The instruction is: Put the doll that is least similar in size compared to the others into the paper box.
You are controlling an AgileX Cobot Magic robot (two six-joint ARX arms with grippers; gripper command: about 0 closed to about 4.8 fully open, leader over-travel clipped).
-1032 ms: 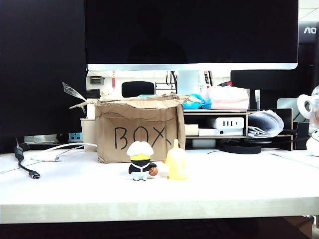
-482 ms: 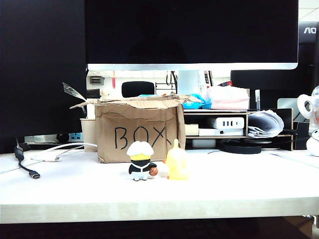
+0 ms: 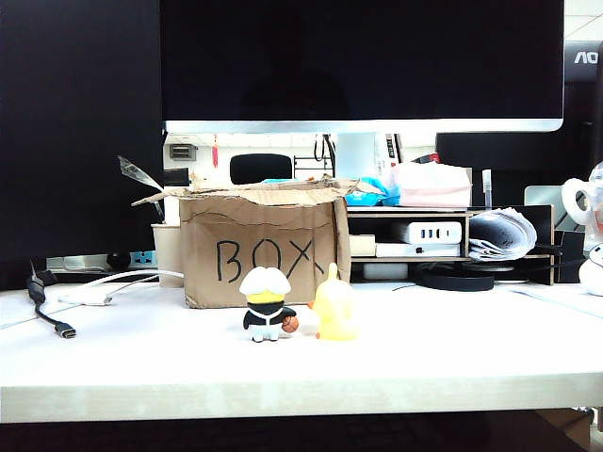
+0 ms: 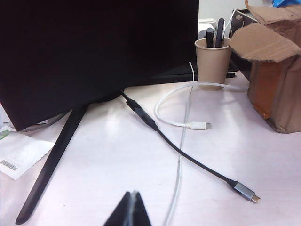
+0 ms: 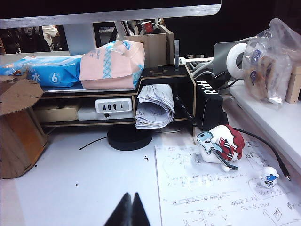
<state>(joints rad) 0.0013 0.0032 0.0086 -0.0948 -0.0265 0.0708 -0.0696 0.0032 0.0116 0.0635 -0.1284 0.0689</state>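
Observation:
The doll (image 5: 222,146), round and white with a dark red cap and a red board, lies tilted on a handwritten sheet in the right wrist view. My right gripper (image 5: 130,195) is shut and empty, high over the table well short of the doll. The paper box (image 3: 259,250), brown with ragged flaps and "BOX" written on it, stands mid-table; its corner shows as paper box (image 5: 16,127) and paper box (image 4: 277,84). My left gripper (image 4: 133,194) is shut and empty over bare table beside the cables. Neither gripper appears in the exterior view.
A small white-haired figure in black (image 3: 266,303) and a small yellow figure (image 3: 334,303) stand before the box. Black and white cables (image 4: 188,155) and a paper cup of pens (image 4: 212,59) lie left of it. A shelf (image 5: 141,94), monitor foot and a tiny blue-white figure (image 5: 270,178) sit right.

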